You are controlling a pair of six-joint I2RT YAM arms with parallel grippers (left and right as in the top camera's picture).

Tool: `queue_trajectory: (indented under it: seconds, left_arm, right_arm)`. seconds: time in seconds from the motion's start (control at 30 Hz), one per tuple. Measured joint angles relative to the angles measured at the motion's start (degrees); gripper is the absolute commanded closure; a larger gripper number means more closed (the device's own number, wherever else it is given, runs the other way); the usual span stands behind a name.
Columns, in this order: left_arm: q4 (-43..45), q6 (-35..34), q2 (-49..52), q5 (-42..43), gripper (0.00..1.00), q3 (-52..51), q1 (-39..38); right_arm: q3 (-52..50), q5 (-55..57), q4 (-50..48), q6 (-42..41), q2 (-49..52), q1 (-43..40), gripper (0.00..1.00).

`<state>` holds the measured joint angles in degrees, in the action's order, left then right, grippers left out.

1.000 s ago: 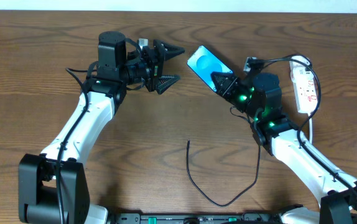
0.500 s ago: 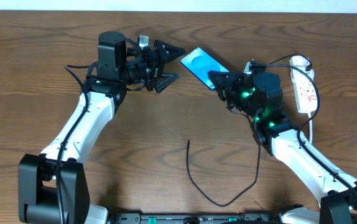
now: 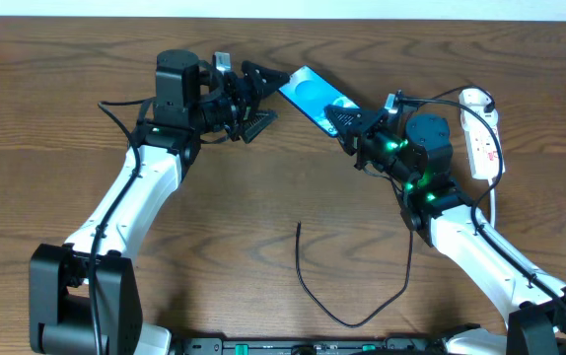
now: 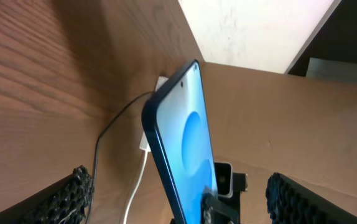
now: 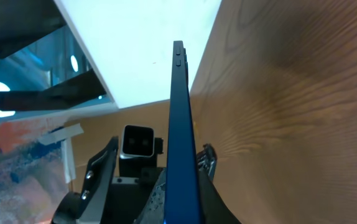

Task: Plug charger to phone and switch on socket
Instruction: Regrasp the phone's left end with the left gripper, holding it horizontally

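A: Right gripper (image 3: 347, 120)?
B: Clamped on the lower end of the phone (image 3: 313, 96), tilted up off the desk (image 3: 46, 118).
A: And the left gripper (image 3: 276, 96)?
B: Spread wide, just at the other end of the phone, with the blue screen facing it.
A: Charger (image 3: 298, 247)?
B: Lying loose on the desk, well apart from the phone.
A: Socket (image 3: 482, 133)?
B: Flat at the right side, beside the right arm.
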<state>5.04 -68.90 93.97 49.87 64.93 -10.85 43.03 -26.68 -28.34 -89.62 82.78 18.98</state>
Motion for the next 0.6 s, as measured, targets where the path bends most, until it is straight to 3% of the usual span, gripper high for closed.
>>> queue_trajectory:
  seconds: [0.6]
  left_arm:
    - [2.7, -6.8, 0.0, -5.1, 0.09, 0.0, -2.7]
  right_arm:
    - [0.0, -1.0, -6.3, -3.0, 0.0, 1.6, 0.99]
